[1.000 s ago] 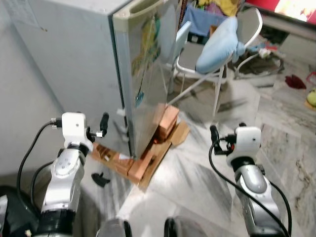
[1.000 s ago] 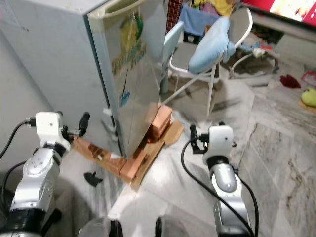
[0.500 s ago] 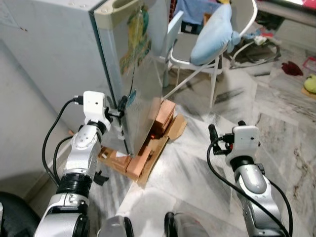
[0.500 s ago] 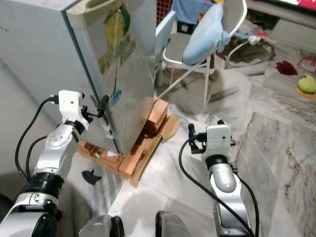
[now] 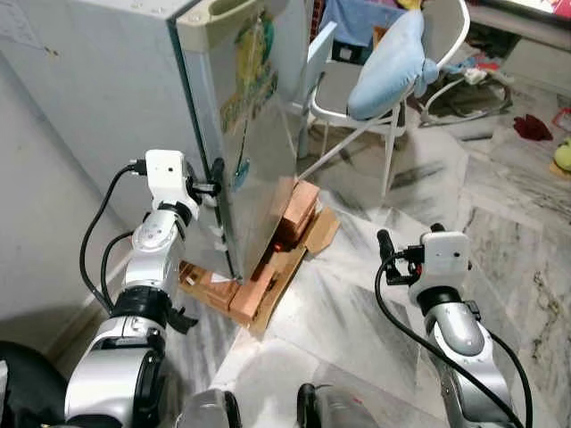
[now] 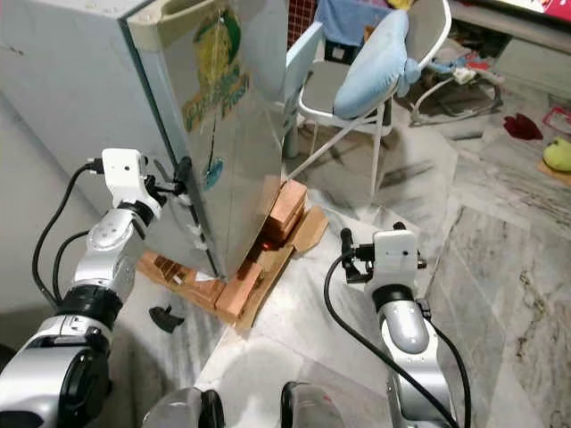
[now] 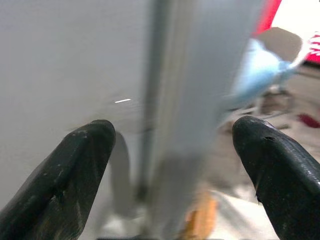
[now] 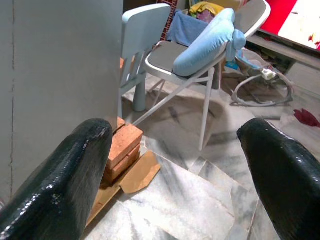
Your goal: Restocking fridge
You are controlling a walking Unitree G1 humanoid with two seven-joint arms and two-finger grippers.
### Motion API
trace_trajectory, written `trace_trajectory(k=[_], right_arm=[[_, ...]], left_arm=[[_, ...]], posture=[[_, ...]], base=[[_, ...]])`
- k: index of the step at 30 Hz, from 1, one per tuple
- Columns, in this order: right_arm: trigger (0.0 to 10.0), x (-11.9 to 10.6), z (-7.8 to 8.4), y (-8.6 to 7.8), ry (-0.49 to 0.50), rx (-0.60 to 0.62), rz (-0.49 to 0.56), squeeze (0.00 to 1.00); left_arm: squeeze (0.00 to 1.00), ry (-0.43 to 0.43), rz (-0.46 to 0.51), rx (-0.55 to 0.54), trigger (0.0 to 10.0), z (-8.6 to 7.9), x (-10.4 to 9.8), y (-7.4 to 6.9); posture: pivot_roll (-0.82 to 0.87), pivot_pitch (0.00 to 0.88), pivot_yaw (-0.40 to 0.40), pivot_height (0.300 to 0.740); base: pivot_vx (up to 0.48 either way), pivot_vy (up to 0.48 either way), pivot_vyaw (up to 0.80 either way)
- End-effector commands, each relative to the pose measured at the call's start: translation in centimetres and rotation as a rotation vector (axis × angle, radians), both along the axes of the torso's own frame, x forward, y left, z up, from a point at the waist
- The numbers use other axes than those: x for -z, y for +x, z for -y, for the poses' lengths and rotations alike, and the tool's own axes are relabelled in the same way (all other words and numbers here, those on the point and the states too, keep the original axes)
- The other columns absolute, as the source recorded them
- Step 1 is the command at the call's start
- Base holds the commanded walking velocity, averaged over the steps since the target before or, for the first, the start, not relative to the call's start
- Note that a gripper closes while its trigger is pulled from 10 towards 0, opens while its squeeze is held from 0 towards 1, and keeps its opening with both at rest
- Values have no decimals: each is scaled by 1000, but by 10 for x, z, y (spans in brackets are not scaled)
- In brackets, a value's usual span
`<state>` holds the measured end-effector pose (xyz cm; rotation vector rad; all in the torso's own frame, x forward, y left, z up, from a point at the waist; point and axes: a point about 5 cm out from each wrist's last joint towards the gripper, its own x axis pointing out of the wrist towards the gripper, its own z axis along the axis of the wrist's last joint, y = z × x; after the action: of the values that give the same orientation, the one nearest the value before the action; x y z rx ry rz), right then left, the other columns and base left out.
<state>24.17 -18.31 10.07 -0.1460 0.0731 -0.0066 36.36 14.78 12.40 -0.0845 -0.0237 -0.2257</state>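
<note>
The small grey fridge point(image 5: 259, 134) stands with its door closed, yellow and green stickers on the front. My left gripper point(image 5: 217, 174) is raised to the door's left edge, about halfway up. In the left wrist view it is open point(image 7: 172, 135), and the seam between door and cabinet runs between the two fingers point(image 7: 75, 165). My right gripper point(image 8: 175, 135) is open and holds nothing. It hovers low over the marble floor to the right of the fridge point(image 5: 385, 245).
The fridge rests on red bricks point(image 5: 299, 207) and cardboard point(image 5: 323, 234). Behind it stand a white folding chair with a light blue cushion point(image 5: 393, 58) and a small blue chair point(image 5: 319, 49). A black object point(image 5: 183, 321) lies on the floor by the left arm.
My left arm has moved sideways to the door's edge. The right arm has stayed in place. The camera has shifted slightly.
</note>
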Motion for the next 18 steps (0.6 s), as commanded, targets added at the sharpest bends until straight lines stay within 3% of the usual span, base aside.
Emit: trace_trajectory(k=[1, 8, 11, 18], right_arm=[[10000, -2, 5, -2, 1, 19, 0, 0], [10000, -3, 4, -2, 1, 13, -5, 0], [10000, -3, 4, -2, -2, 13, -4, 0], [10000, -3, 7, -2, -6, 26, -1, 0]], left_arm=[[0, 13, 12, 70, 10000, 12, -2, 1], [0, 29, 16, 157, 10000, 29, 0, 2], [0, 80, 35, 124, 10000, 30, -3, 6], [0, 104, 40, 49, 10000, 21, -10, 13]], posture=[[-126, 118, -29, 740], [-129, 116, -31, 740], [-130, 115, -30, 740], [-139, 109, -23, 740]], base=[[0, 0, 0], [0, 0, 0], [0, 0, 0], [0, 0, 0]])
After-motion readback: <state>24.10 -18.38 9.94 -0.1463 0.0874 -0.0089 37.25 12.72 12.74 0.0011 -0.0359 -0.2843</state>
